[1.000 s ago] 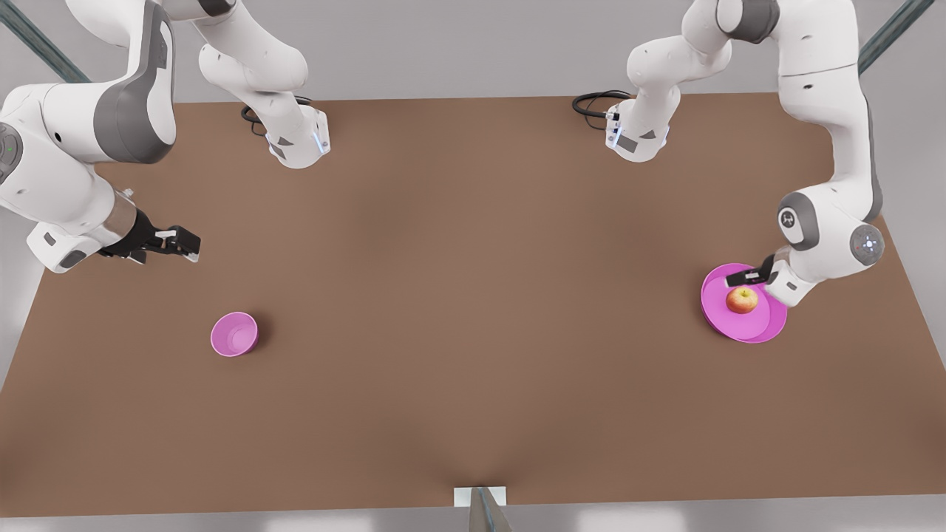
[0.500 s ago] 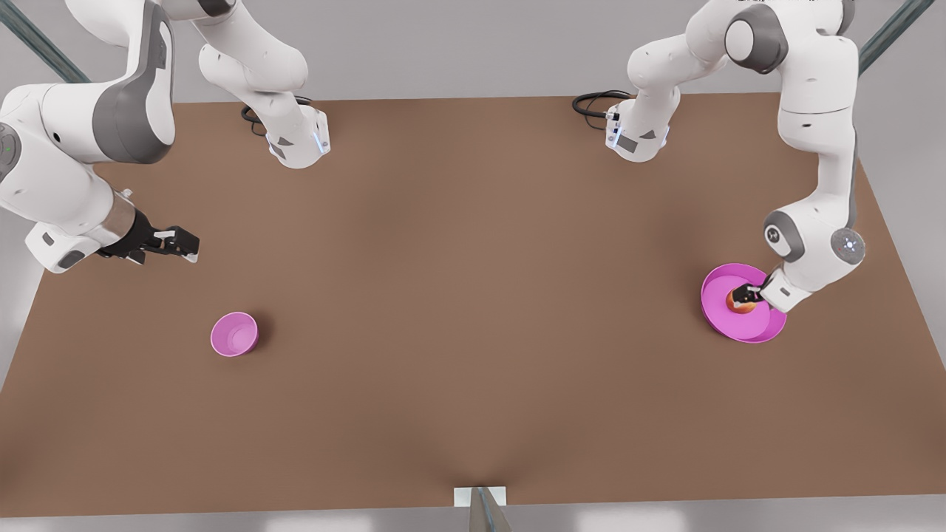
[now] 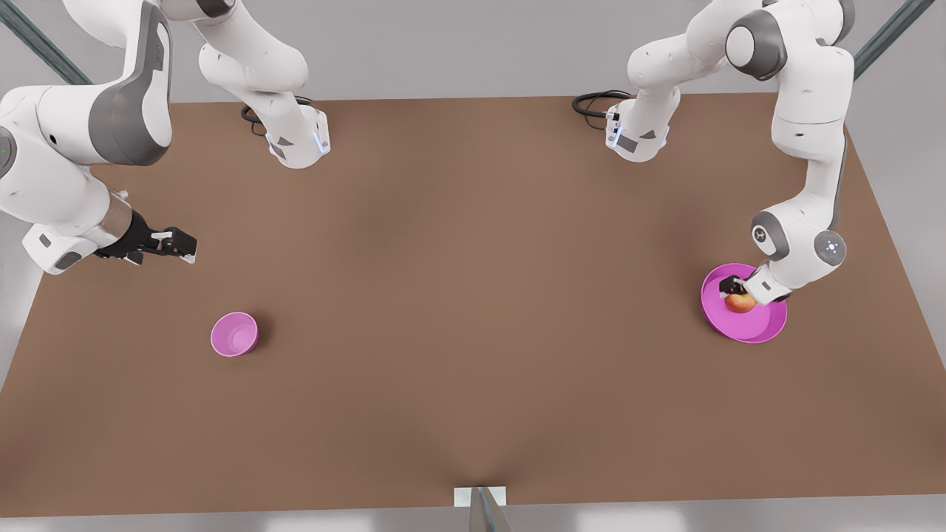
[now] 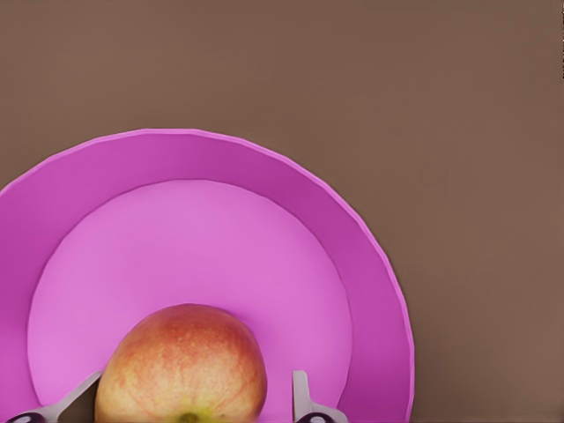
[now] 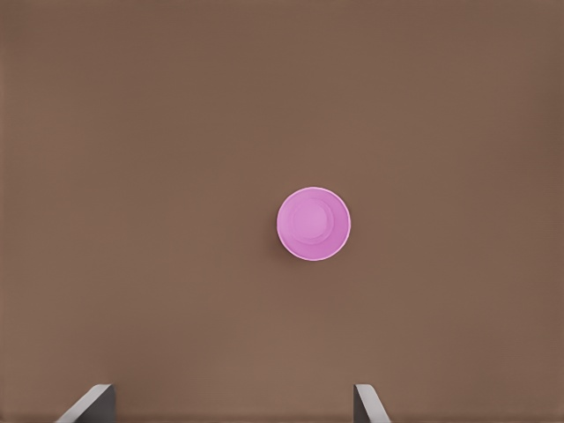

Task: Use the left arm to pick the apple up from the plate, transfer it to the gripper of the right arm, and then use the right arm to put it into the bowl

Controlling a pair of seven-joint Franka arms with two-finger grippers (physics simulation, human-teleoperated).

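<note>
Left hand [image 3: 733,290] spread wide astride the apple [image 3: 740,302] on the plate [image 3: 746,331]; right hand [image 3: 177,244] spread, empty, bowl [image 3: 234,334] well below it

Bare robot test cell, rendered: a plain brown bench [image 3: 458,310] against flat grey walls, nothing domestic on or around it. Two white jointed arms are bolted by their bases [image 3: 299,144] to the bench's far edge, each with a black cable [image 3: 595,102] coiled beside its foot. Metal frame struts [image 3: 41,44] cross the corners beyond the bench, and a small mount [image 3: 480,496] sits at the middle of its near edge.
</note>
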